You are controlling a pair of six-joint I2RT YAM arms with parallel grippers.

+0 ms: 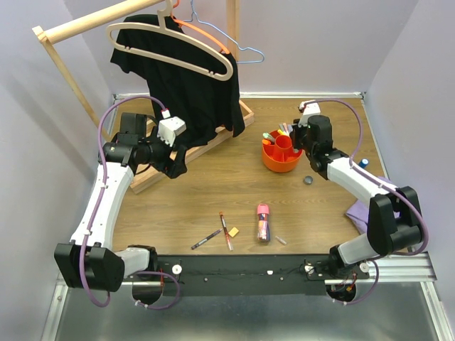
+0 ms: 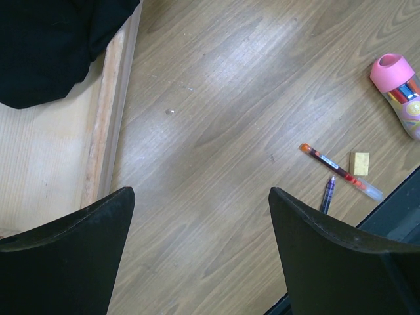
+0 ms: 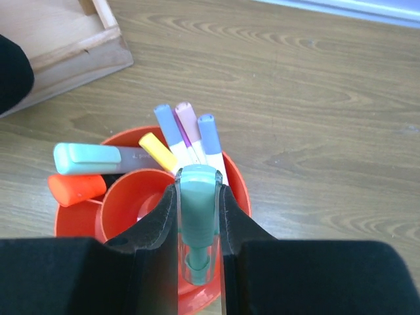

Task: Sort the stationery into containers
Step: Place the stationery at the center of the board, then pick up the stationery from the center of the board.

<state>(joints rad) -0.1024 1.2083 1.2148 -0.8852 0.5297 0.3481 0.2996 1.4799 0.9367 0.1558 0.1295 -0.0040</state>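
Hovering beside the wooden rack base (image 2: 105,118), the left gripper (image 2: 199,193) holds its fingers wide apart; loose pens (image 2: 341,172) and a pink tube (image 2: 397,92) lie toward the table's near edge. The right gripper (image 3: 198,187) clamps a green-capped marker (image 3: 198,210) above the orange organiser (image 3: 75,223), which holds mint, orange, yellow, blue and pink markers (image 3: 88,157).

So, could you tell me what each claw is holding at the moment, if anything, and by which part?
The right claw grips a teal-capped marker by its cap end; the left claw is open and holds nothing.
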